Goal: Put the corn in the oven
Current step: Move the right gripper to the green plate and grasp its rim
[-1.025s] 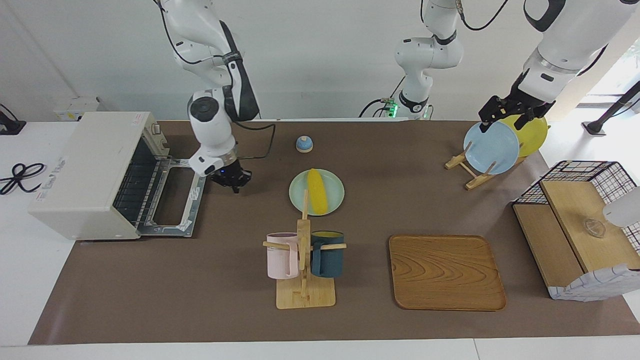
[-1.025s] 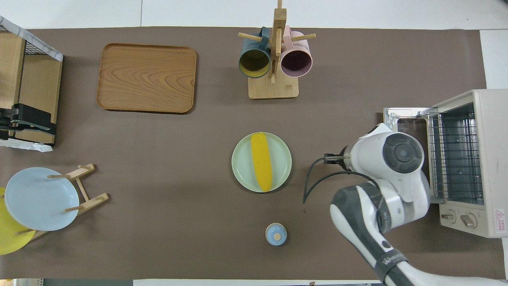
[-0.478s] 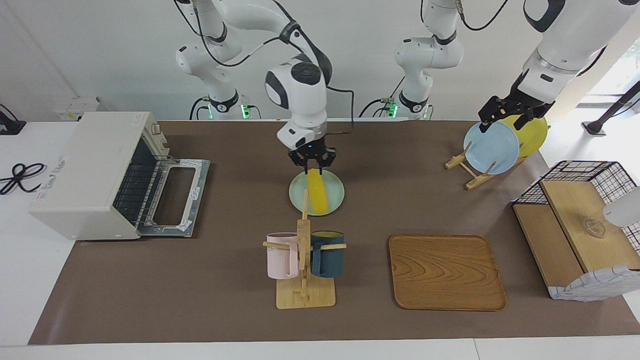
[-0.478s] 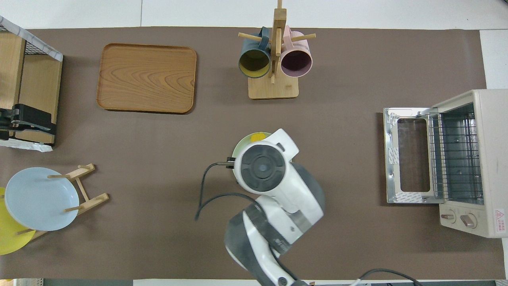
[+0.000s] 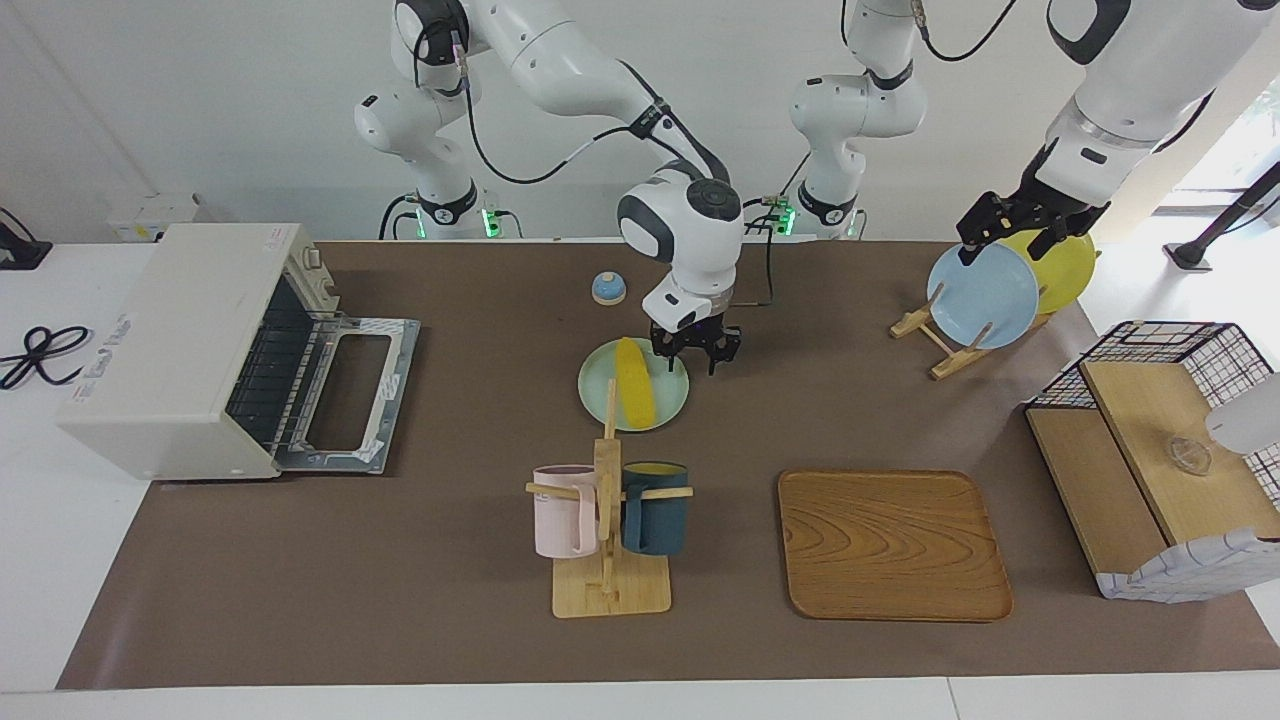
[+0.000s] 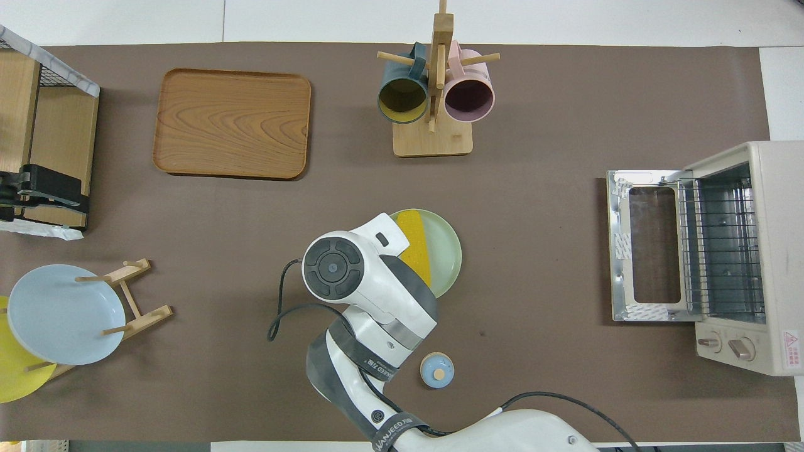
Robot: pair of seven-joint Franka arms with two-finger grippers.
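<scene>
Your corn (image 5: 633, 381) lies on the green plate (image 5: 671, 400) mid-table, untouched, your right gripper (image 5: 697, 354) hovers over the plate's edge with fingers parted and empty, the oven (image 5: 190, 350) stands open at that arm's end, and your left gripper (image 5: 1012, 236) waits, spread wide, over the plate rack (image 5: 938, 340).

The right pincer (image 5: 697, 352) has swung from the oven (image 5: 190, 350) past the corn (image 5: 633, 381), opening.

Corn (image 6: 416, 245) on green plate (image 6: 447, 254), right arm (image 6: 370, 295) partly covering both, oven (image 6: 722, 251) door open
</scene>
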